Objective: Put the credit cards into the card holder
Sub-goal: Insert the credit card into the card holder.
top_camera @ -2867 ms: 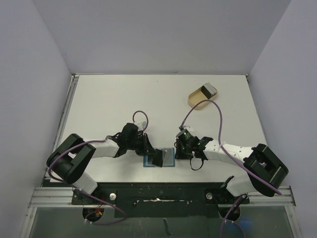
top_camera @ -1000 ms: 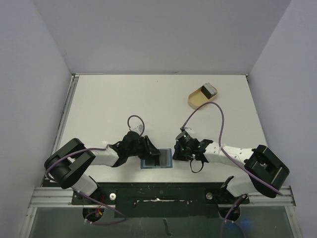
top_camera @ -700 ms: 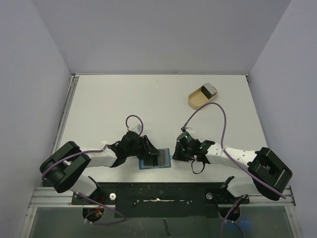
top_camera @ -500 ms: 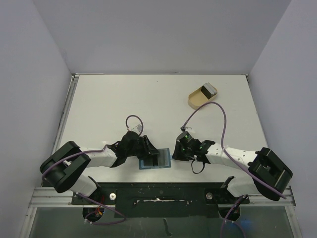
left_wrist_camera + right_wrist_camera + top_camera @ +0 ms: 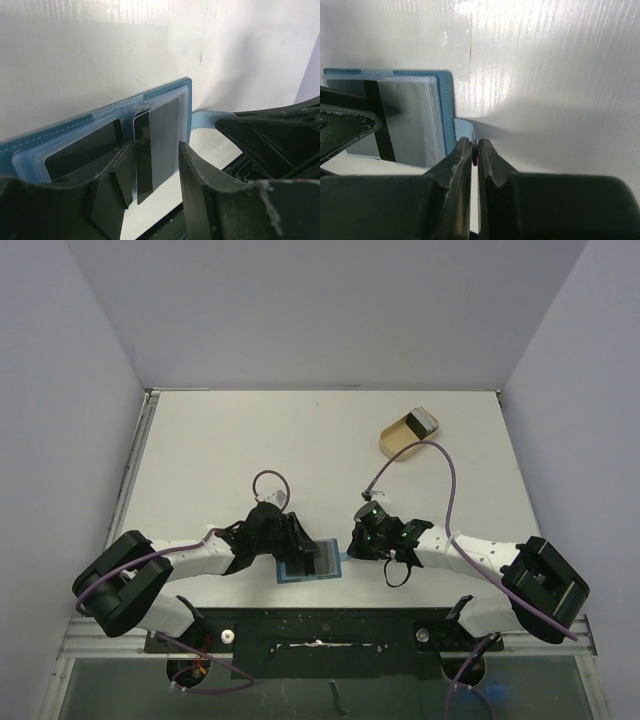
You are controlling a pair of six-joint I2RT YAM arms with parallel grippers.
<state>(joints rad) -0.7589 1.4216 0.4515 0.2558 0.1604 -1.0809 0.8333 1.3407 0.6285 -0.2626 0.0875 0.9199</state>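
Observation:
The blue card holder (image 5: 325,568) lies spread open near the table's front edge, between both arms. In the left wrist view a grey credit card (image 5: 162,135) with a black stripe sits partly in the card holder's (image 5: 100,117) right pocket. Its near end sticks out between the fingers of my left gripper (image 5: 155,150), which stand apart on either side of it. A dark card (image 5: 80,150) fills the left pocket. My right gripper (image 5: 475,145) is shut on the holder's pale blue closing tab (image 5: 464,129). Another card (image 5: 422,421) rests in the tan dish.
The tan oval dish (image 5: 396,445) stands at the back right of the white table. Purple cables loop above both wrists. Grey walls close the table in on three sides, and the arm bases sit along the black front rail.
My right gripper has closed onto the closing tab. The left jaws have widened around the striped card. The card holder has shifted slightly toward the left.

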